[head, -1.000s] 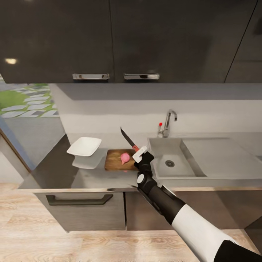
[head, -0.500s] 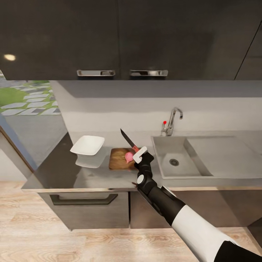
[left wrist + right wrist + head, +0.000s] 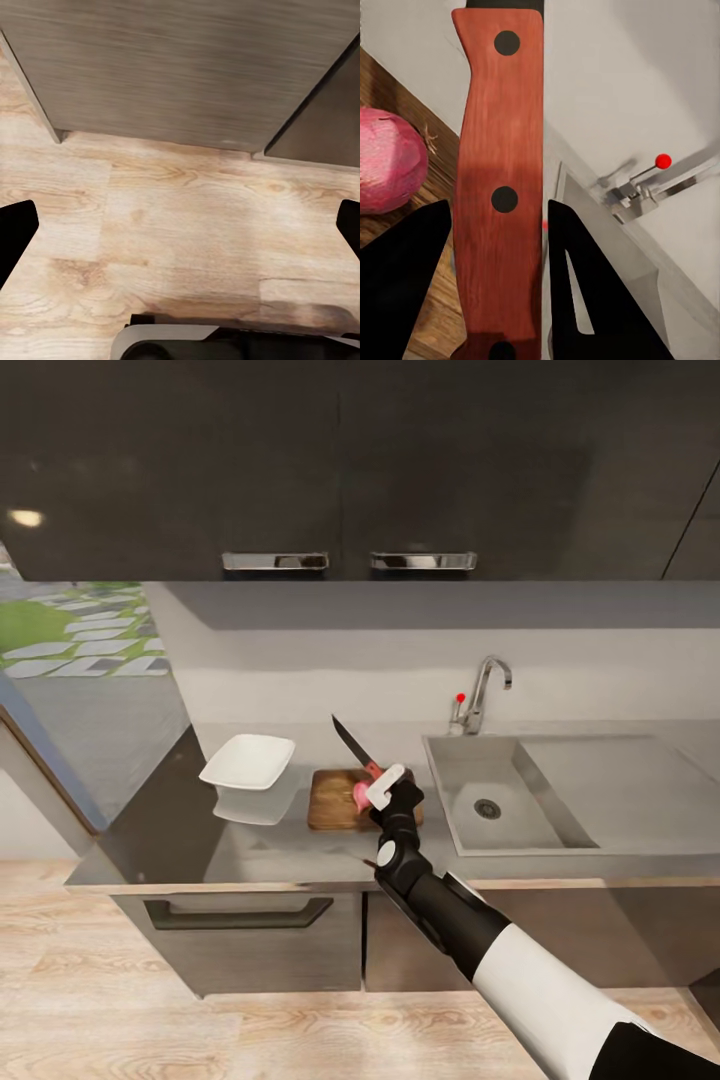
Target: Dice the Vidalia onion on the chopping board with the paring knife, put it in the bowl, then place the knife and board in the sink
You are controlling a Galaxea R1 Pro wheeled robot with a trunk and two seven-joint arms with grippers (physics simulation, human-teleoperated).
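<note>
**Knife up, onion waiting on the board**

Your right gripper (image 3: pixel 385 788) is clamped on the paring knife (image 3: pixel 352 746), blade pointing to 11 o'clock above the chopping board (image 3: pixel 335 812). The Vidalia onion (image 3: pixel 388 160) sits whole on that board, so dicing looks like the step in hand. Next, bring the blade down over the bulb. Your left gripper (image 3: pixel 180 225) hangs spread wide over the floor.

pink onion (image 3: pixel 359 795) on board (image 3: pixel 335 812), knife (image 3: pixel 354 745) raised — tilted
</note>
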